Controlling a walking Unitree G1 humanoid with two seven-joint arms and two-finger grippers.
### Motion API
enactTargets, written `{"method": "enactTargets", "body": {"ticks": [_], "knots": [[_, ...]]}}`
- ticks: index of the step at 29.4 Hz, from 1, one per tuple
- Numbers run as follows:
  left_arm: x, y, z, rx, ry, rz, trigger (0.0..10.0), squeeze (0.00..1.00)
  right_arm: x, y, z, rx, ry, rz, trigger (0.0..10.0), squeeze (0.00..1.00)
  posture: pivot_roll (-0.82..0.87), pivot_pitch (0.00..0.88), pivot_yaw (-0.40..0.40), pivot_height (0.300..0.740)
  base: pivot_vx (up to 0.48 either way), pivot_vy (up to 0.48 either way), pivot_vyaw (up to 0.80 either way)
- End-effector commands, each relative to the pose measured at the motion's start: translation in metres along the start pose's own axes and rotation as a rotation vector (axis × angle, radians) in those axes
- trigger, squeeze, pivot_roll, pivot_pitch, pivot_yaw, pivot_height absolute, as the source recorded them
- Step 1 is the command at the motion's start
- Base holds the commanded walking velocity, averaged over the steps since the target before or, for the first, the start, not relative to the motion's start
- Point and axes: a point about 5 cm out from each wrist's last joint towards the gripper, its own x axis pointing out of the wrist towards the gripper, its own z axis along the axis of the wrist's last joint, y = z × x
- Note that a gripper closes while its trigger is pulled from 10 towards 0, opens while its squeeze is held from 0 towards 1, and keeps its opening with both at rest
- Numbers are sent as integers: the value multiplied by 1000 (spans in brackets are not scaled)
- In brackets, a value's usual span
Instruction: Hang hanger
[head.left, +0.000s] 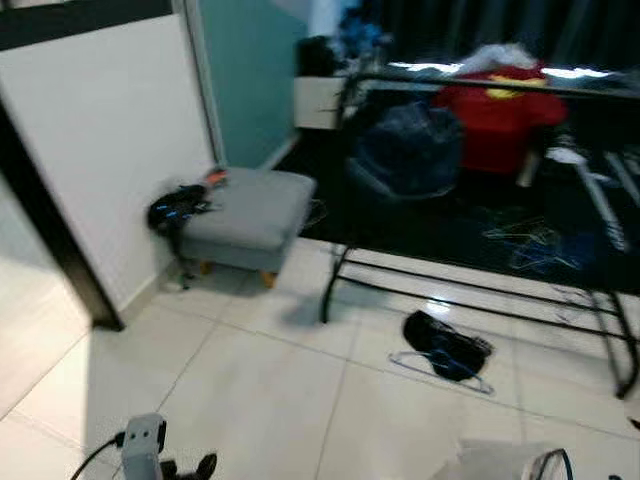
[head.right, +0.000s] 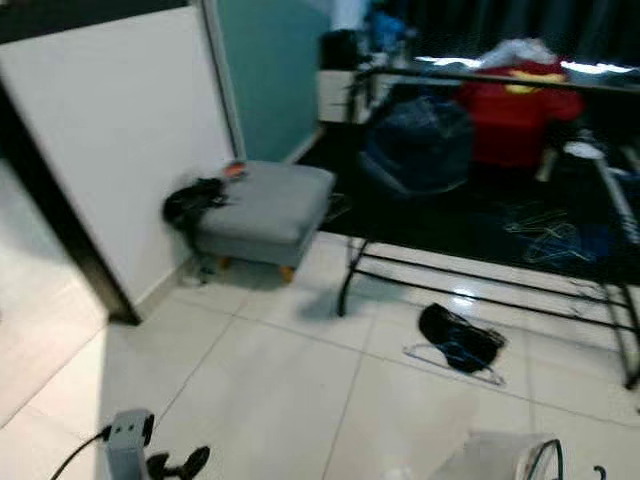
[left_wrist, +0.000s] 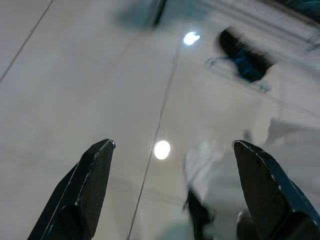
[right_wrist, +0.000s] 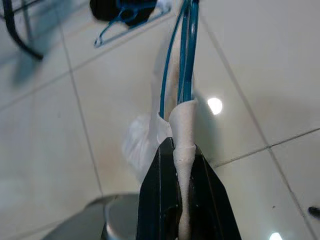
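Left gripper (left_wrist: 170, 195): two long black wedge fingers. Silver-grey left wrist block (head.left: 143, 440), lower left, black cable attached.

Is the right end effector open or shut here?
Shut: in the right wrist view the right end effector pinches white cloth with the blue hanger.

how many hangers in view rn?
2 clear ones: a blue hanger with white cloth, pinched in the right hand, and a hanger on the floor under a dark garment by the rack. The blurred tangle on the dark rug may hold more.
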Motion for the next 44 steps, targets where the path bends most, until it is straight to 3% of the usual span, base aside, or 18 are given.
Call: {"method": "enactTargets", "body": {"ticks": [1, 3, 4, 6, 8, 9, 12, 13, 18, 26, 44], "knots": [[-2, 8, 7, 34, -15, 20, 10000, 0, 11, 13, 22, -39, -99, 43, 10000, 0, 6, 0, 30, 740, 0, 0, 0], [9, 4, 32, 71, -88, -3, 10000, 0, 22, 29, 50, -101, -200, 105, 10000, 0, -6, 0, 36, 740, 0, 0, 0], [14, 0, 49, 81, -146, -29, 10000, 0, 28, 45, 74, -174, -288, 167, 10000, 0, -10, 0, 38, 740, 0, 0, 0], [14, 0, 49, 81, -146, -29, 10000, 0, 28, 45, 74, -174, -288, 167, 10000, 0, -10, 0, 38, 740, 0, 0, 0], [21, -8, 73, 107, -229, -81, 10000, 0, 30, 74, 114, -285, -428, 268, 10000, 0, -13, 0, 38, 740, 163, 0, 0], [24, -14, 87, 127, -275, -118, 10000, 0, 27, 92, 138, -341, -501, 319, 10000, 0, -13, 0, 36, 740, 401, 0, 0], [26, -19, 95, 142, -304, -141, 10000, 0, 24, 103, 151, -373, -544, 346, 10000, 0, -15, 0, 36, 740, 426, 0, 0], [28, -32, 115, 178, -376, -207, 10000, 0, 14, 126, 182, -426, -648, 388, 10000, 0, -18, 1, 37, 740, 480, 0, 0], [30, -54, 133, 224, -436, -295, 10000, 0, 1, 149, 208, -451, -742, 432, 10000, 0, -19, 3, 34, 740, 480, 0, 0], [30, -72, 136, 242, -445, -344, 10000, 0, -16, 168, 225, -464, -764, 477, 10000, 0, -27, 6, 34, 740, 480, 0, -488], [27, -80, 130, 258, -408, -371, 10000, 0, -30, 168, 238, -436, -728, 458, 10000, 0, -37, 15, 34, 740, 472, 0, -800]]}}
